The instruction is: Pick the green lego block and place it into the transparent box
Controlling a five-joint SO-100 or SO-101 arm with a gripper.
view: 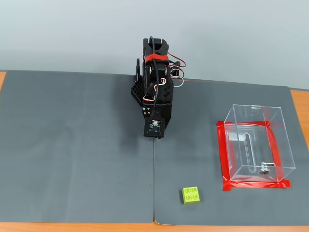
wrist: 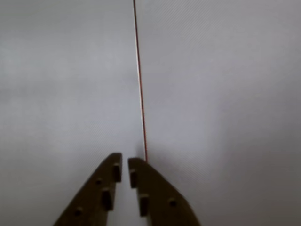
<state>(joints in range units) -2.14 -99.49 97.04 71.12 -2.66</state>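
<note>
In the fixed view the arm is sitting folded at the far middle of the bench, its body bunched over its base and its camera board facing down toward the grey mat. The end effector is showing most clearly in the wrist view, entering from the bottom edge: its two dark fingers are drawn nearly together, with just a thin gap at the tips and nothing held between them. Below them there is only the grey mat, with a thin seam line running straight up the picture from just beside the right fingertip.

The green lego block is lying on the mat near the front edge, studs up (four of them are showing), a little right of the seam between the two mat halves. It is well apart from the arm and untouched. The transparent box is standing upright at the right side of the mat, open at the top, inside a frame of red tape. A long slot and a small metal piece are showing through its clear walls near the base. The block is sitting outside the box, to its front left, near the corner of the tape.
</note>
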